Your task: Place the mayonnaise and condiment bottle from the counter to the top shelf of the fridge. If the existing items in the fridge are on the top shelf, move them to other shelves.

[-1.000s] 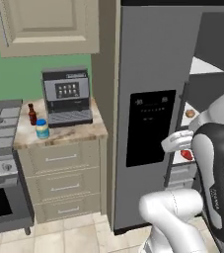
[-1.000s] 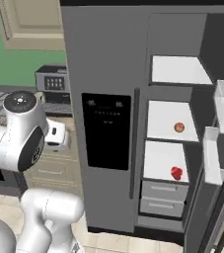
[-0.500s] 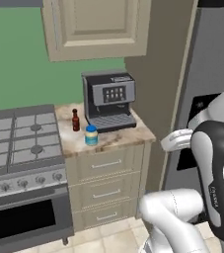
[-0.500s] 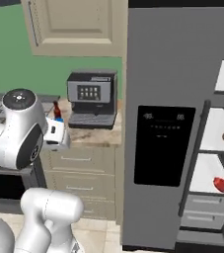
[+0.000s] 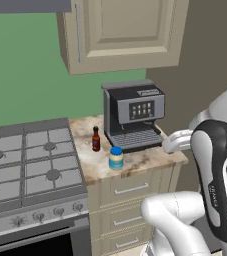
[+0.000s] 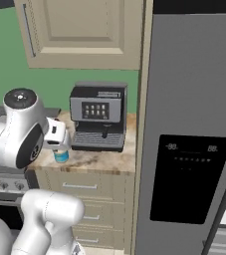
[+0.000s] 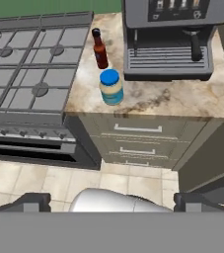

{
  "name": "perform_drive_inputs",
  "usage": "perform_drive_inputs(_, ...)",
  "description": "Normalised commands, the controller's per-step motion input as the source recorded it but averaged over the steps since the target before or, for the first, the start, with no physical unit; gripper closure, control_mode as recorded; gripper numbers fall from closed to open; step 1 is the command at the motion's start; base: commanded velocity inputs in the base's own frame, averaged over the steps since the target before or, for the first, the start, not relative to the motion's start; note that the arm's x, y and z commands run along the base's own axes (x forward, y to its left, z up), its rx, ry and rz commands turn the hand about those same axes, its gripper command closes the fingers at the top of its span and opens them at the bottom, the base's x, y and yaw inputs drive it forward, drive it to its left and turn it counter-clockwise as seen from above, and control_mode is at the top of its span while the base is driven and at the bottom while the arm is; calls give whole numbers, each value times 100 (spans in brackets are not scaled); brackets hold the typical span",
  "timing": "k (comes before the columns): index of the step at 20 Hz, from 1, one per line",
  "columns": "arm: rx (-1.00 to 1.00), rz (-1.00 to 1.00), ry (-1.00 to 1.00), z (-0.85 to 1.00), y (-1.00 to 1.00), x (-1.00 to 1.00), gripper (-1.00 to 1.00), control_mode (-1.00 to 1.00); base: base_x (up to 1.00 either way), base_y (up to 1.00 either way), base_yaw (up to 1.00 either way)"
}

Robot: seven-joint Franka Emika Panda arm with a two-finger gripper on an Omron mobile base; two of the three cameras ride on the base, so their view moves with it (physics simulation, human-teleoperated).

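The jaws of the gripper (image 7: 111, 202) are spread wide and hold nothing. The two dark tips sit far apart at the bottom of the hand view, well back from the table (image 7: 182, 101) and high above the floor.

Under the table top are pale drawers (image 5: 132, 189) with thin silver handles.

The mayonnaise (image 5: 116, 158) is a small jar with a blue lid. It stands up straight near the front edge of the table. In the right base view a bit of the jar (image 6: 61, 156) peeks out from behind the white arm.

Just behind the jar, a little to the left, stands the condiment bottle (image 5: 96, 139). It is small and dark red-brown with a black cap. It is also upright. The jar and the bottle are near each other but do not touch.

To the right of them, farther back, sits a big grey coffee machine (image 5: 133, 120) with a dark screen on its front. It takes up most of the right side of the table.

To the left of the table is the stove (image 5: 22, 170) with grey burner grates and a row of knobs along its front.

To the right of the table is the tall grey fridge (image 6: 194, 124). The door with the black panel is shut.

Above the table a cream cupboard (image 5: 125, 32) hangs on the green wall (image 5: 25, 70).
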Motion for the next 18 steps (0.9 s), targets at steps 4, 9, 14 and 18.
perform_drive_inputs(4, 0, 0, 0, 0, 0, 0, -100, 100, 0, 0, 0)
perform_drive_inputs(9, 0, 4, -1, -5, -1, 11, -100, -100, 0, 0, 0)
perform_drive_inputs(14, -1, 10, -2, -19, 7, 26, -100, -100, 0, 0, 0)
perform_drive_inputs(18, -9, 5, 0, -39, 33, 27, -100, -100, 0, 0, 0)
